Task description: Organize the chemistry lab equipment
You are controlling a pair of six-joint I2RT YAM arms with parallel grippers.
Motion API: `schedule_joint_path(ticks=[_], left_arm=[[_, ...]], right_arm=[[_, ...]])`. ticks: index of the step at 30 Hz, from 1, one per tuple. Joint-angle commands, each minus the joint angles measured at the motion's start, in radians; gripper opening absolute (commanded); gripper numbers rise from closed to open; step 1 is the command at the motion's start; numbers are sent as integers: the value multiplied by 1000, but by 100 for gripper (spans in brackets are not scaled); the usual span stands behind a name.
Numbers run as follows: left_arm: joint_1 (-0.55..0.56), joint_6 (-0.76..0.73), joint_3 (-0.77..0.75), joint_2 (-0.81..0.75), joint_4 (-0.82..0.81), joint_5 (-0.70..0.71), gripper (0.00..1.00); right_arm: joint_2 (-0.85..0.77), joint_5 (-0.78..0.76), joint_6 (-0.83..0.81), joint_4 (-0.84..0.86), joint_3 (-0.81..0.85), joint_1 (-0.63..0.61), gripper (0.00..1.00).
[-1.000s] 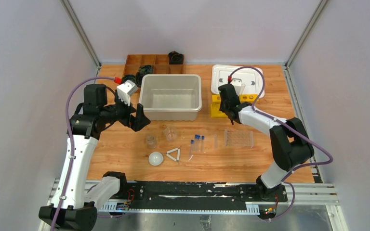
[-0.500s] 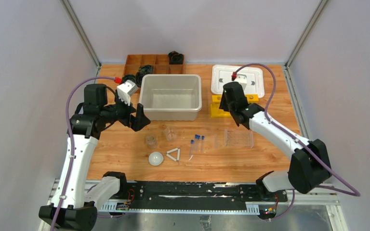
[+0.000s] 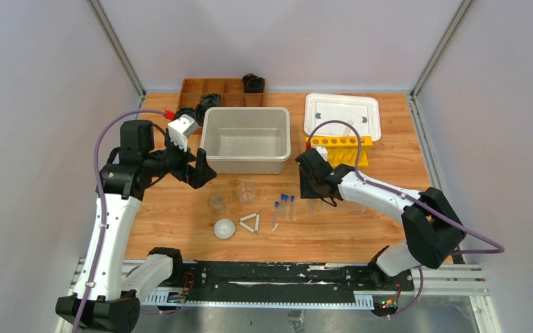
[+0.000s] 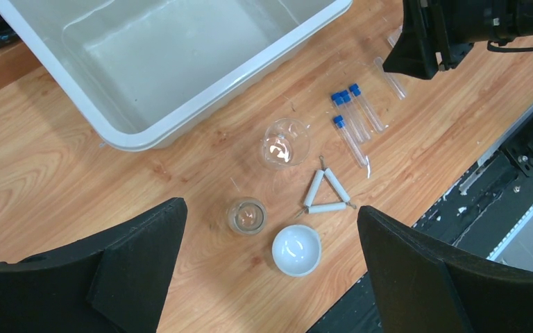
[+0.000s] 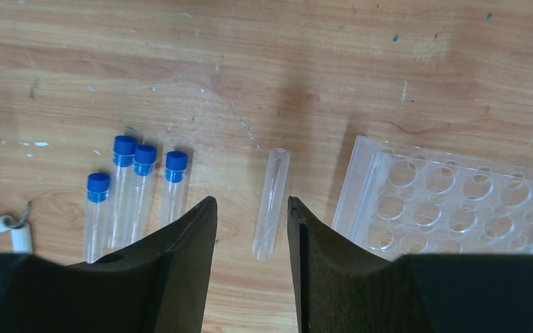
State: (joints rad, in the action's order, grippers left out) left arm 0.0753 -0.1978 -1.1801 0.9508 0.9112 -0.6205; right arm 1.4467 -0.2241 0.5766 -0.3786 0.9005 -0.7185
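Right pincer (image 5: 251,202) jaws seen part-spread, empty, poised over uncapped clear tube (image 5: 271,201) laid flat on wood-grain tabletop (image 5: 354,62) between blue-capped tubes (image 5: 139,187) and clear plastic rack (image 5: 451,201) | moved forward from yellow rack (image 3: 350,143) since earlier frame | left pincer (image 4: 271,207) held wide apart, empty

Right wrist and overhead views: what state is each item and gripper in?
Left gripper, wide open, empty.
Right gripper, partly open, empty, hovering by the uncapped tube.
Uncapped tube, lying flat on the table.
Blue-capped tubes, four, capped, lying flat.
Beakers, two, upright, empty.
White bin, lid off, empty.
Bin lid, flat on the table.
Clear plastic rack, flat on the table.
Yellow rack, upright.
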Motion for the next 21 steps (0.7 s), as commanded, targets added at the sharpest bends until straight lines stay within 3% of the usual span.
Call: schedule_joint_path(ticks=[1, 9, 16, 21], left_arm=[[2, 10, -29, -16, -6, -5, 100], [2, 8, -29, -28, -6, -1, 100], [2, 5, -30, -27, -6, -3, 100], [1, 10, -30, -31, -6, -25, 100]], right_arm=[[46, 15, 20, -52, 8, -11, 47], [160, 7, 28, -42, 15, -11, 44], [179, 0, 34, -22, 22, -9, 22], [80, 8, 41, -32, 43, -7, 2]])
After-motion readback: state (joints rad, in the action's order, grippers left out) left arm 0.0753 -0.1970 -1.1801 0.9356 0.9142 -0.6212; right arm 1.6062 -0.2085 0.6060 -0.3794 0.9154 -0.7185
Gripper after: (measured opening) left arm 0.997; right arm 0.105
